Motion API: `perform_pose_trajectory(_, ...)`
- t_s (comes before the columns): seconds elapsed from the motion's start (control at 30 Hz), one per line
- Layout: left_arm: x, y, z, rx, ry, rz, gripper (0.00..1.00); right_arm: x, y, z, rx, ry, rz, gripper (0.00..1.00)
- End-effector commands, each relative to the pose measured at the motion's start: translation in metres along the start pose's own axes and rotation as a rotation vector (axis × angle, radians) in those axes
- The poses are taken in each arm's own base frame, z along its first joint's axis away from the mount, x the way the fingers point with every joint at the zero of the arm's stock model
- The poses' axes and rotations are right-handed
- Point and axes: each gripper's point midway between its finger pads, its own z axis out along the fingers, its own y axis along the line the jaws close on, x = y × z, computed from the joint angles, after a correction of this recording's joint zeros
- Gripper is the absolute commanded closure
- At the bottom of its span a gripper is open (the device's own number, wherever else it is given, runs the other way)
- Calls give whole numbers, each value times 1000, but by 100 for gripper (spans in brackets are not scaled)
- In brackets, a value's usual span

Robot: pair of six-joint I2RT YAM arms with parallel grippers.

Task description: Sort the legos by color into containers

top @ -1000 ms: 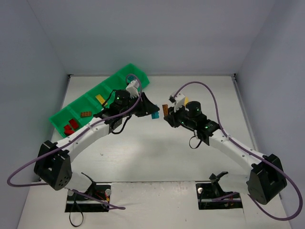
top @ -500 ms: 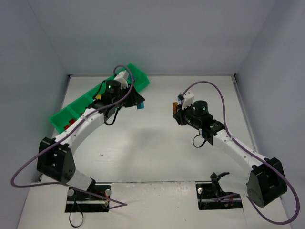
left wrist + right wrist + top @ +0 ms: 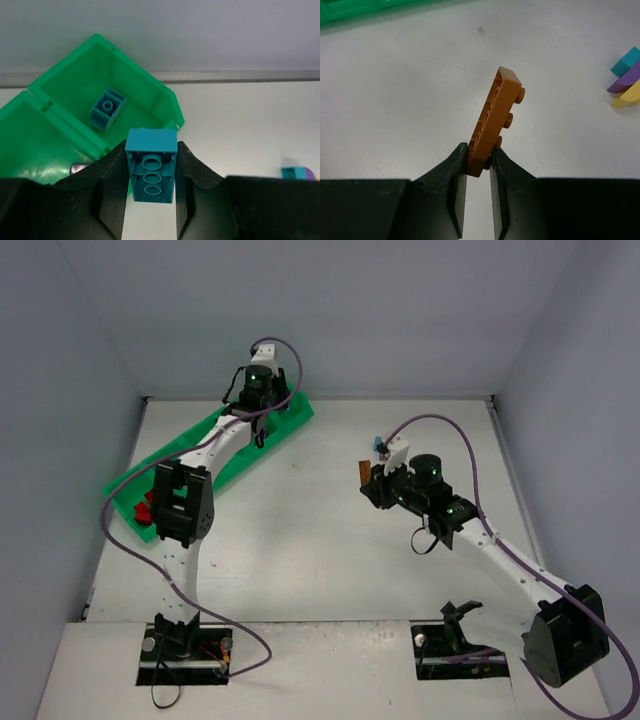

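Observation:
My left gripper (image 3: 150,170) is shut on a teal-blue brick (image 3: 151,165), studs away from the camera, and holds it raised just short of the far right end of the green tray (image 3: 165,95). Another teal brick (image 3: 106,107) lies in the tray's end compartment. In the top view the left gripper (image 3: 263,430) hangs over the tray's far end (image 3: 296,412). My right gripper (image 3: 479,162) is shut on the end of a brown-orange plate (image 3: 495,115) and holds it above the table; it also shows in the top view (image 3: 368,475).
A small stack of teal, purple and yellow bricks (image 3: 627,77) lies on the table beyond the right gripper, also in the top view (image 3: 380,445). Red bricks (image 3: 148,508) lie in the tray's near left compartment. Something purple (image 3: 79,167) shows in the second compartment. The back wall is close behind the tray.
My left arm has swung back and left, carrying the teal brick from mid-table to the tray's far end. My right gripper has drifted slightly right with the brown-orange plate.

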Motion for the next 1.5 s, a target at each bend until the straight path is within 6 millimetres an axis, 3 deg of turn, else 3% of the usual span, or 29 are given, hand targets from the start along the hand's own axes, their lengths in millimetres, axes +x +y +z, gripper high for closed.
perform_pose_trajectory(0.0, -64, -4, 16, -5, -207, 50, 90, -29, 17, -7, -69, -79, -16, 100)
perform_pose_trajectory(0.13, -68, -3, 48, -13, -270, 52, 87, -25, 22, -6, -93, -55, -27, 100)
perform_pose_trajectory(0.3, -65, 12, 69, -68, -286, 54, 82, -20, 23, -5, -96, -28, -25, 100)
perform_pose_trajectory(0.4, -62, 21, 76, -82, -288, 53, 69, -19, 22, -3, -102, -15, -51, 100)
perform_pose_trajectory(0.43, -63, 23, 77, -84, -286, 53, 56, -18, 22, -2, -102, -12, -55, 100)
perform_pose_trajectory(0.53, -71, 23, 70, -84, -297, 59, 36, -17, 22, 2, -110, -2, -64, 100)
perform_pose_trajectory(0.6, -73, 20, 64, -73, -292, 64, 33, -17, 22, 5, -115, 5, -71, 100)
perform_pose_trajectory(0.63, -88, 15, 50, -61, -310, 64, 31, -20, 22, 7, -115, 3, -82, 100)
perform_pose_trajectory(0.67, -93, 13, 43, -59, -310, 64, 30, -18, 23, 11, -120, 14, -90, 100)
perform_pose_trajectory(0.7, -92, 14, 35, -64, -297, 67, 22, -20, 23, 13, -122, 14, -96, 100)
perform_pose_trajectory(0.73, -117, 7, 12, -55, -335, 66, 21, -23, 23, 15, -124, 12, -105, 100)
perform_pose_trajectory(0.8, -116, 14, -7, -89, -303, 70, 20, -30, 26, 23, -135, 11, -132, 100)
perform_pose_trajectory(0.83, -133, 11, -33, -92, -313, 74, 20, -32, 28, 26, -141, 11, -140, 100)
perform_pose_trajectory(0.9, -136, 19, -57, -137, -297, 78, 20, -38, 37, 37, -164, 14, -175, 100)
perform_pose_trajectory(0.93, -131, 26, -80, -163, -260, 81, 20, -40, 40, 40, -171, 15, -187, 100)
perform_pose_trajectory(1.03, -112, 43, -119, -208, -186, 59, 20, -49, 46, 53, -194, 4, -201, 100)
perform_pose_trajectory(1.13, -78, 37, -151, -115, -76, 13, 20, -53, 52, 60, -217, -16, -212, 100)
perform_pose_trajectory(1.17, -68, 31, -158, -75, -44, 6, 20, -51, 53, 62, -226, -10, -214, 100)
perform_pose_trajectory(1.23, -54, -3, -185, 115, 11, -35, 20, -52, 56, 64, -231, -13, -221, 100)
perform_pose_trajectory(1.27, -30, -10, -189, 166, 72, -68, 20, -51, 57, 66, -237, -10, -223, 100)
perform_pose_trajectory(1.3, -28, -31, -208, 274, 89, -95, 20, -52, 59, 67, -241, -11, -226, 100)
perform_pose_trajectory(1.33, -24, -42, -215, 322, 102, -147, 20, -53, 60, 67, -244, -12, -230, 100)
perform_pose_trajectory(1.37, -3, -54, -219, 367, 151, -161, 20, -52, 63, 69, -250, -10, -233, 100)
perform_pose_trajectory(1.43, 3, -76, -236, 443, 159, -166, 20, -52, 66, 69, -257, -13, -240, 100)
perform_pose_trajectory(1.47, 17, -90, -243, 480, 187, -155, 20, -52, 69, 70, -262, -11, -243, 100)
